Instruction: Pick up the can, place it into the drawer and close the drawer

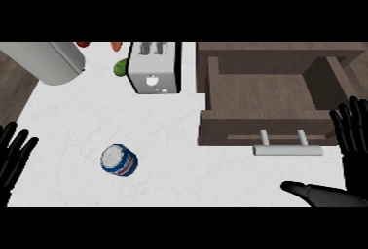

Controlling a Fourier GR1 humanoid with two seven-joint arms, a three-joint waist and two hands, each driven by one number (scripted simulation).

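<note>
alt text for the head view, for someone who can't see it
A blue and white can stands on a white counter, left of an open wooden drawer that holds nothing. The right hand shows open beside the drawer, the left hand open at the left edge.

Blue-and-white can [119,160], brown wooden drawer [266,95], white marbled counter [179,121], black hands.

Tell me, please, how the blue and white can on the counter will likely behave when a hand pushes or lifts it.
The can looks upright, so a push would probably make it slide across the smooth white counter. Its round, shiny wall may slip between the fingers. It appears stiff and small, likely easy to lift.
</note>
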